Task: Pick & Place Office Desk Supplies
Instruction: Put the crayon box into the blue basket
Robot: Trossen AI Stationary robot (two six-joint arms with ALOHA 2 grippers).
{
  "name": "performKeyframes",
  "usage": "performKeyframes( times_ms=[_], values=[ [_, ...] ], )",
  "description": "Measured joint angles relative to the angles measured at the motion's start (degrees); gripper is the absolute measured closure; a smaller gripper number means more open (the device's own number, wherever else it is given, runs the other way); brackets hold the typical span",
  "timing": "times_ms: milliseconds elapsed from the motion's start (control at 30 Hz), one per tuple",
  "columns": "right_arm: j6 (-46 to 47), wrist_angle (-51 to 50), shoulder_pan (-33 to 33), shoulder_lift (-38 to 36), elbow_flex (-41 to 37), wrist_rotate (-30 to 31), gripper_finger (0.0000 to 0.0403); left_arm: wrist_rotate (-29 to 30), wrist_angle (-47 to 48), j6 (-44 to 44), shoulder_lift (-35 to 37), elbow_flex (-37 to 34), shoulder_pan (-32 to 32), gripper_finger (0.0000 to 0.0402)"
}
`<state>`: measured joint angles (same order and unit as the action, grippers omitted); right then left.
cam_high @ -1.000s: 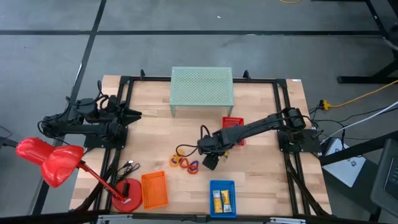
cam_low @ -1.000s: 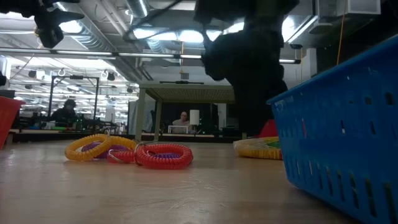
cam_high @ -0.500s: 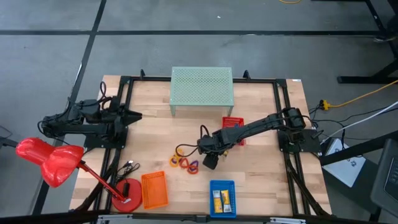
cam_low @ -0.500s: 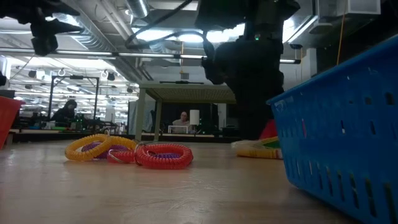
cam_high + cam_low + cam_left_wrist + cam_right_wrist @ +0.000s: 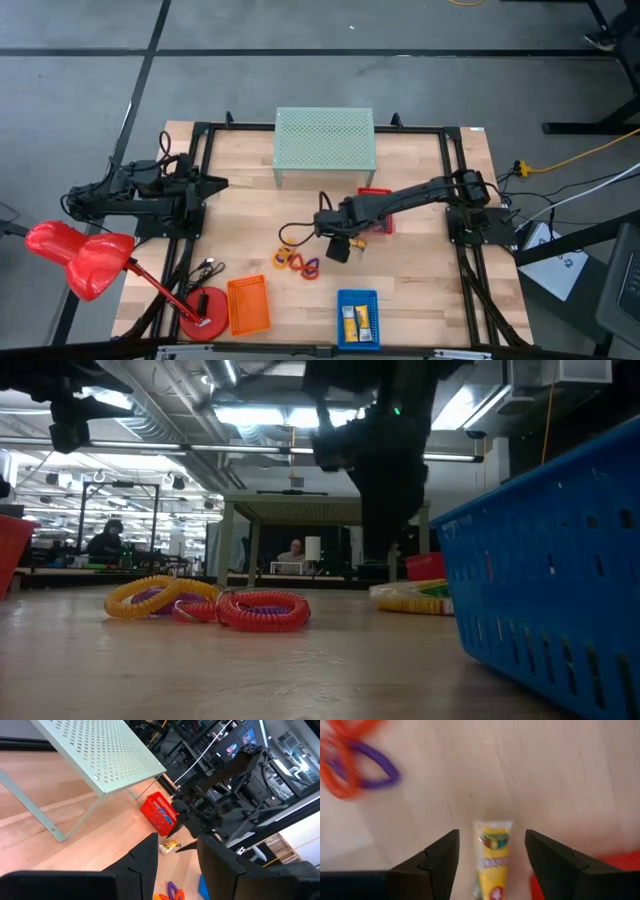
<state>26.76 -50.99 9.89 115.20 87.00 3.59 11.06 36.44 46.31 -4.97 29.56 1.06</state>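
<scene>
Right gripper (image 5: pixel 490 857) slid toward table middle since earlier; jaws half open, empty, over yellow crayon box (image 5: pixel 493 857) lying beside red basket (image 5: pixel 375 203). Step: reaching. Next: drop, pinch box. Left gripper (image 5: pixel 177 852) parked, half open.

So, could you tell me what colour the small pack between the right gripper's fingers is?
Mostly yellow, with a green label; the pack shows best in the right wrist view.

Robotics lab: bench rows, ceiling ducts (image 5: pixel 150 405), person at desk (image 5: pixel 293 552).
</scene>
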Motion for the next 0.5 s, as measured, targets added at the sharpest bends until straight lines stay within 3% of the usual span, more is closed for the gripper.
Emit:
performKeyframes(
  times_ms=[500],
  values=[
    [0.0,4.7,0.0,0.0,-7.1,-7.3,0.0174,-0.6,2.6,0.6,0.0,0.0,0.0,0.0270]
  ],
)
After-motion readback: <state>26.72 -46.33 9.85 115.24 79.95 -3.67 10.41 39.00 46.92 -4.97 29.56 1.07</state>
